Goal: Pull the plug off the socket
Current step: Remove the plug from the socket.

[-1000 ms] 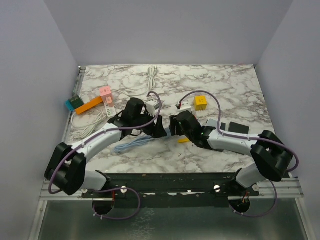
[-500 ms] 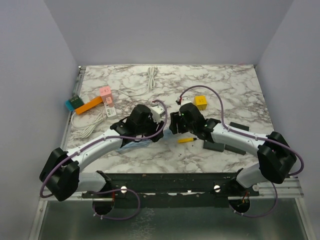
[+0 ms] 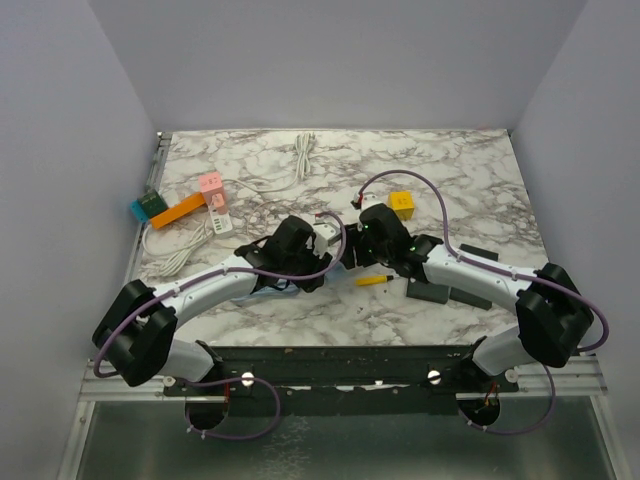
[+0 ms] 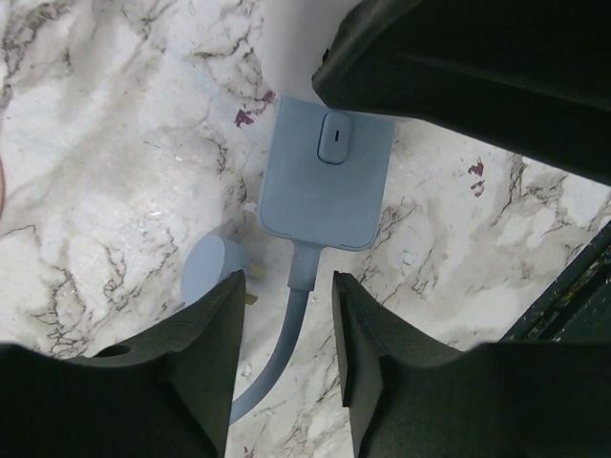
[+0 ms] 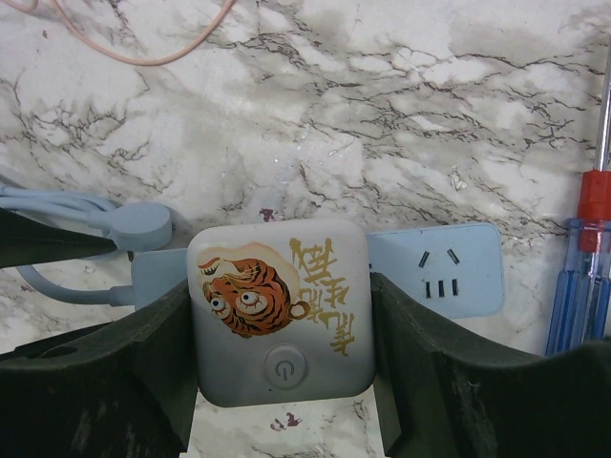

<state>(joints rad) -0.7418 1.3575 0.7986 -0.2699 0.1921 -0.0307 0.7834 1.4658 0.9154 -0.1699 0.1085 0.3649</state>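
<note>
Plug (image 5: 280,310) sits on socket (image 5: 449,269), screwdriver (image 5: 584,267) beside.

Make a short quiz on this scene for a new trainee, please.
1. True or false: the right claw grips the plug by its two sides.
2. What runs between the fingers of the left claw? A. the blue cable B. a screwdriver C. a yellow cube
3. Fill in: in the right wrist view, the free outlet of the strip shows to the ___ of the plug.
Key: 1 true; 2 A; 3 right.
</note>
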